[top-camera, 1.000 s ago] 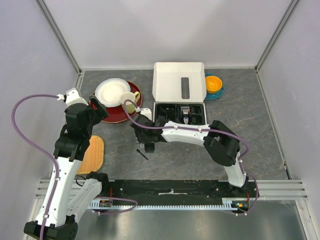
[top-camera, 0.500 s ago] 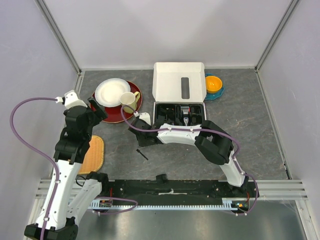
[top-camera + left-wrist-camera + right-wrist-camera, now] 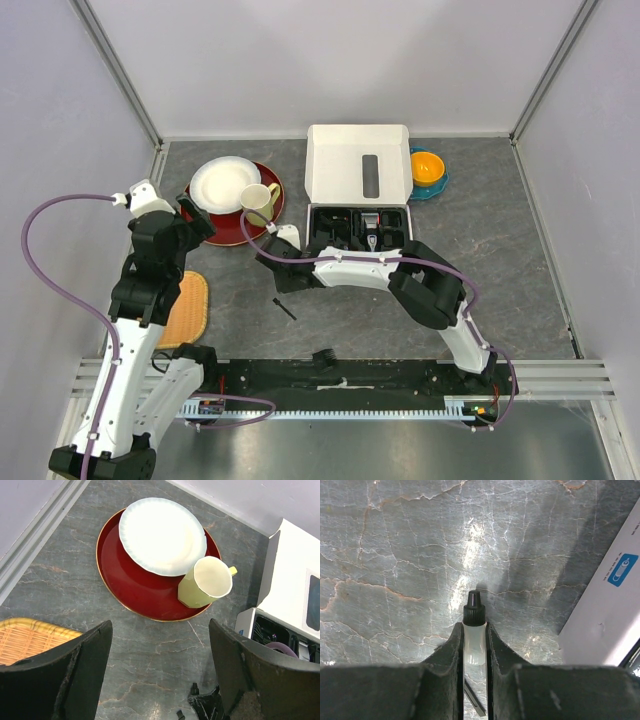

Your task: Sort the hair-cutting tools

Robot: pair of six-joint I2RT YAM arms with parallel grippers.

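1. Brush point(image 3: 284, 306): thin and black, it lies flat on the grey table point(image 3: 500, 260), left of the middle. A small black comb piece point(image 3: 323, 357) sits on the black rail point(image 3: 400, 375) at the near edge, between the two arm bases. The clipper point(image 3: 370, 230) lies in the middle slot of the black tray point(image 3: 358, 212), with more black pieces in the slots on both sides of it.
2. At the far left, a woven mat point(image 3: 188, 308) lies by the left arm.
3. The left gripper point(image 3: 160, 630) hangs over the table, just near the red plate point(image 3: 130, 590). Its fingers point(image 3: 75, 675) are wide apart and nothing is between them.
4. On the red plate are a white plate point(image 3: 162, 535) and a yellow cup point(image 3: 205, 582). The cup touches the edge of the white plate.
5. The right gripper point(image 3: 473, 635) is low over the table, just behind the brush. Its fingers are pressed against both sides of a little clear bottle point(image 3: 473, 630) with a black cap. I cannot tell if the bottle touches the table.
6. The white box point(image 3: 340, 170) lies open, with its lid raised behind the tray.
7. Just right of the lid, an orange bowl point(image 3: 427, 166) sits in a blue dish point(image 3: 440, 186).
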